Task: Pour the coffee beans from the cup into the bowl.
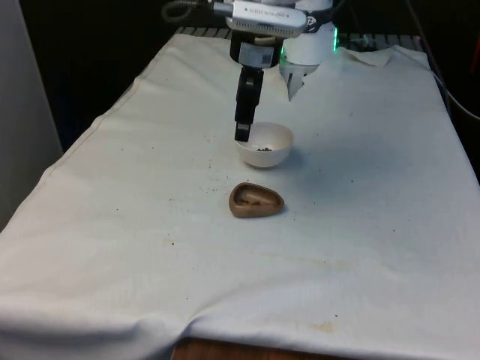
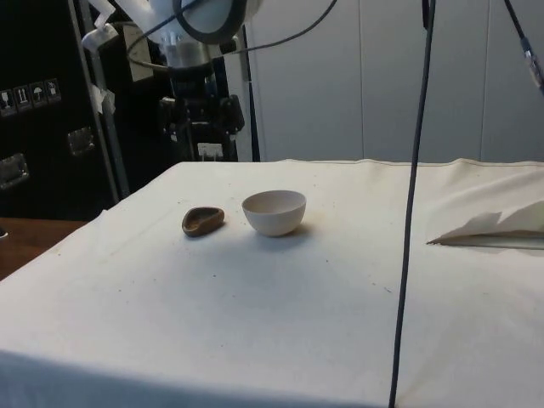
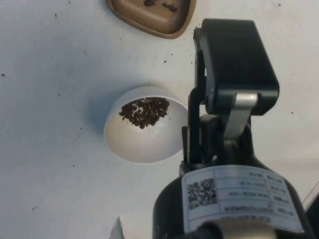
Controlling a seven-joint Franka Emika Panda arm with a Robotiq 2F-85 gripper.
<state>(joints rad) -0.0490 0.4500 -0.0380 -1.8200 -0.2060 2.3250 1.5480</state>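
Note:
A white bowl [image 1: 276,155] [image 2: 274,214] [image 3: 139,145] stands near the middle of the table with a small heap of coffee beans [image 1: 262,148] [image 3: 144,112] inside. Just in front of it lies a small brown wooden cup [image 1: 256,200] [image 2: 203,220] [image 3: 152,15], shallow and heart-shaped, resting flat with a few beans left in it. My gripper [image 1: 241,135] [image 3: 219,50] hangs pointing down beside the bowl's rim, on the front view's left, well above the cloth. It holds nothing and is clear of the cup.
Dark specks [image 1: 214,180] dot the cloth to the front view's left of the cup. A crumpled white sheet [image 1: 367,56] [image 2: 493,228] lies at the far end. A black cable [image 2: 412,212] hangs across the side view. The wooden table edge [image 1: 225,351] shows at the near side.

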